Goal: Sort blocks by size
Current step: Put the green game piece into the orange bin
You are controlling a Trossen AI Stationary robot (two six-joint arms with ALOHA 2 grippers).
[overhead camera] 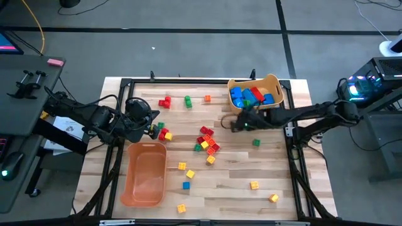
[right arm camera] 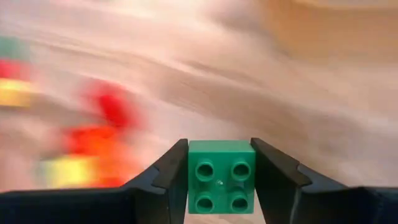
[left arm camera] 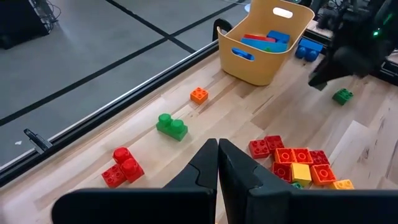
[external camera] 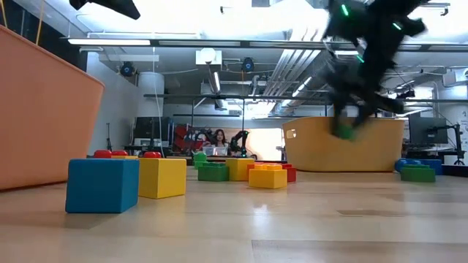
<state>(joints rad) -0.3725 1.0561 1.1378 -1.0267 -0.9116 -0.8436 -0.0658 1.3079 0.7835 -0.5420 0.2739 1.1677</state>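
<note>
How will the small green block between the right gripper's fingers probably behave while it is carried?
The green block looks like stiff plastic, so it likely will not bend. Its flat sides sit flush against the right gripper's fingers, so twisting seems unlikely. It appears small and probably light, though smooth plastic could slip under a weak grip.

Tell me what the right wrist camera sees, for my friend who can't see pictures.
The right gripper is holding a small green brick with four studs between its two dark fingers. Behind it, the wooden table is a blur, with smears of red, orange and yellow bricks off to one side.
</note>
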